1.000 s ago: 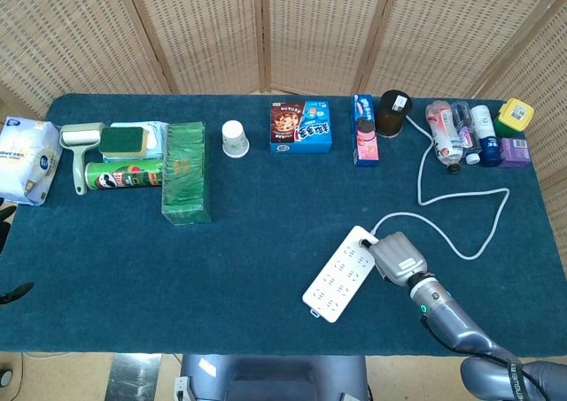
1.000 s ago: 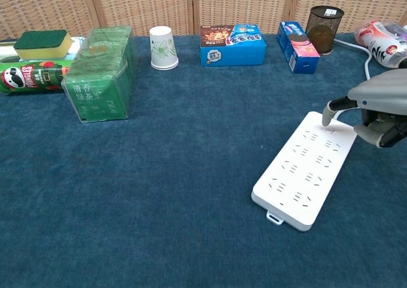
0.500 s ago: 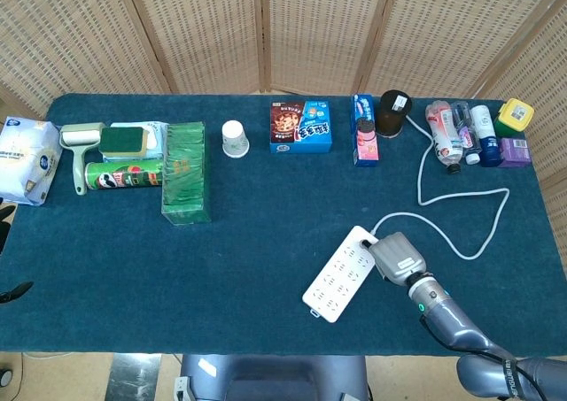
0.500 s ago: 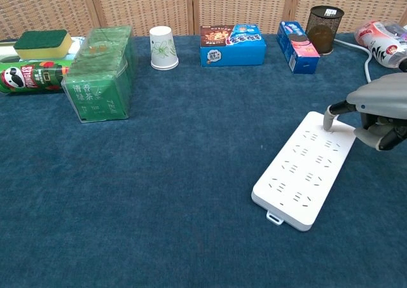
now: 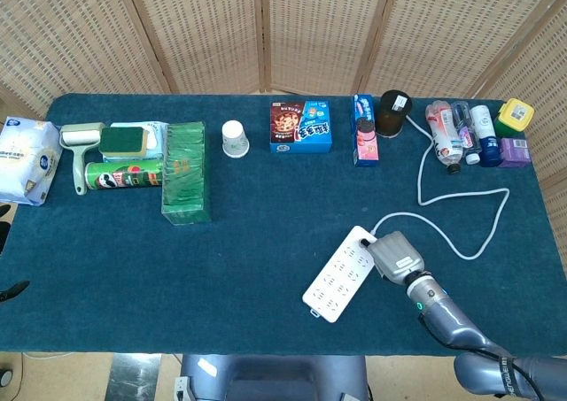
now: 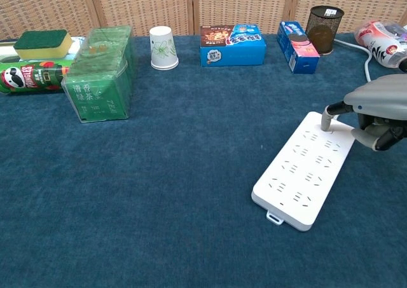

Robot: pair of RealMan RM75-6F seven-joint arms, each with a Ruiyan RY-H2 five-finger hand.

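Power strip: white, flat on desk; right hand presses one fingertip at its cord end, grasping nothing. Next: likely firmer switch press.

On the desk a white power strip lies slantwise, and the right robot hand rests against its upper right end — where the white cord leaves it and loops back toward the bottles. Along the far edge stand a paper cup, a blue box and a dark holder. At left — a green box, a Pringles can, a sponge and a lint roller.
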